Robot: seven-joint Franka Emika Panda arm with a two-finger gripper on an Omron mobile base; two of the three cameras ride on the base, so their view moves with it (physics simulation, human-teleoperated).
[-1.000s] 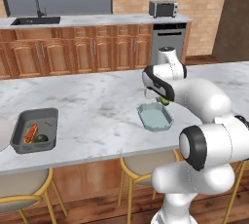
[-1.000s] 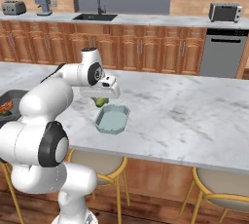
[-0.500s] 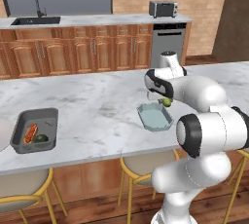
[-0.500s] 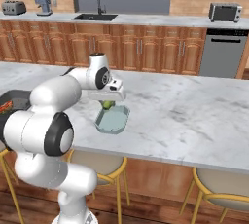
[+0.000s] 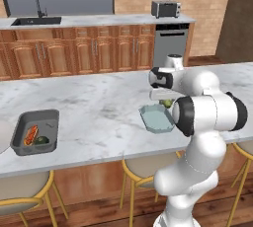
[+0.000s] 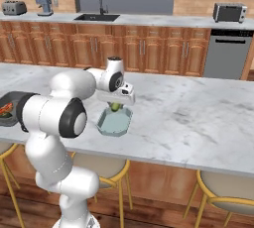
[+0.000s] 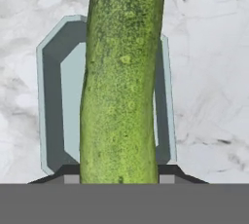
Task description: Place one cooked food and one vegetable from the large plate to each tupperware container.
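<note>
Long, bumpy green cucumber (image 7: 121, 86), clamped between the two dark fingertips of the gripper (image 7: 119, 178), hangs directly above the pale blue-grey translucent rectangular container (image 7: 51, 96) on the white marble counter (image 7: 209, 72). In the hand view its long axis runs 12 to 6 o'clock, parallel to the container's length; the drop is judged straight down.

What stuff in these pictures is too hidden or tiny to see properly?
- Pale blue container: hand view, middle hidden behind the cucumber.
- Gripper fingertips: hand view, mostly covered by the cucumber.
- Food in the dark grey container: left base view, too small to name.
- Large plate: cut off by the left edge.
</note>
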